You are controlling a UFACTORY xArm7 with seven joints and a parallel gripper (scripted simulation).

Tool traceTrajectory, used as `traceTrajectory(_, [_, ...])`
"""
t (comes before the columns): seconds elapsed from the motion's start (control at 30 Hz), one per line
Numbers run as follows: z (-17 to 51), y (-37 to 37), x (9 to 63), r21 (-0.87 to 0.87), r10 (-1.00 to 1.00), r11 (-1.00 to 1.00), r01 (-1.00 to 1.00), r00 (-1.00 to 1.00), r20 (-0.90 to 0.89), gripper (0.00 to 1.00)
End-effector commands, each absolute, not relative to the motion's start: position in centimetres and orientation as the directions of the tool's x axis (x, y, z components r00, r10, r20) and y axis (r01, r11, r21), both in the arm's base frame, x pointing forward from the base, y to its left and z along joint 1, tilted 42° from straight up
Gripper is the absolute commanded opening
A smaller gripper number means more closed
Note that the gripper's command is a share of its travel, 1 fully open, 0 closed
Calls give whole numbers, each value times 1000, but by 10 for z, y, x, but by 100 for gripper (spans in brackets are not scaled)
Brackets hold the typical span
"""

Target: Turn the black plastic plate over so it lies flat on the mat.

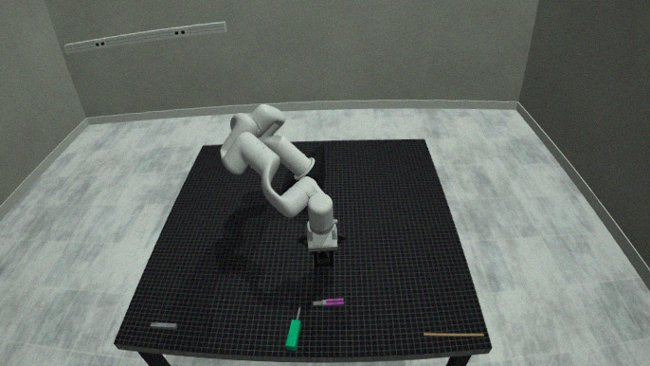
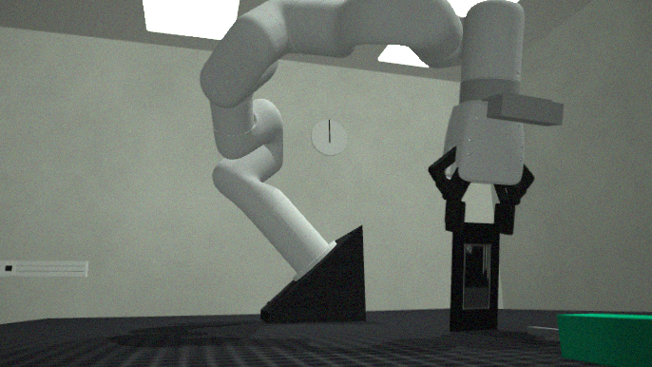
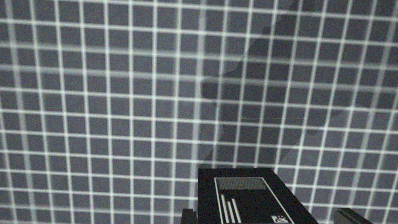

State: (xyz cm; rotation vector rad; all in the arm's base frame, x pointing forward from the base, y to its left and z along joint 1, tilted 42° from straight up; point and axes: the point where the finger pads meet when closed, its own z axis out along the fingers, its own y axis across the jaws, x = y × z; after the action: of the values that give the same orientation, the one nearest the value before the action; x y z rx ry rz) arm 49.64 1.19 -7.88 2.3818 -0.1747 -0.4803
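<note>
The black plastic plate (image 2: 475,280) (image 3: 245,200) stands upright on its short edge on the black grid mat (image 1: 379,213) (image 2: 190,347) (image 3: 100,100), near the mat's middle. A white-outlined label with a dotted patch and bars shows on its face. My gripper (image 2: 479,229) (image 1: 323,257) points straight down and is shut on the plate's top end, one finger on each side edge. In the wrist view only the fingertips show at the bottom edge, one near the middle and one toward the right, with the plate between them.
A green-handled tool (image 1: 294,334) (image 2: 604,339) and a purple-handled tool (image 1: 330,301) lie near the front edge. A grey bar (image 1: 163,325) lies front left, a wooden stick (image 1: 453,335) front right. The arm's black base wedge (image 2: 328,285) stands behind.
</note>
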Motion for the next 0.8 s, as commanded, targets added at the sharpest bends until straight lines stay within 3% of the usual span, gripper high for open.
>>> traceTrajectory(0.0, [-80,12,504,657,-233,-754,4,933,-274,82])
traceTrajectory(0.77, [-95,0,535,657,-201,-754,4,951,-237,82])
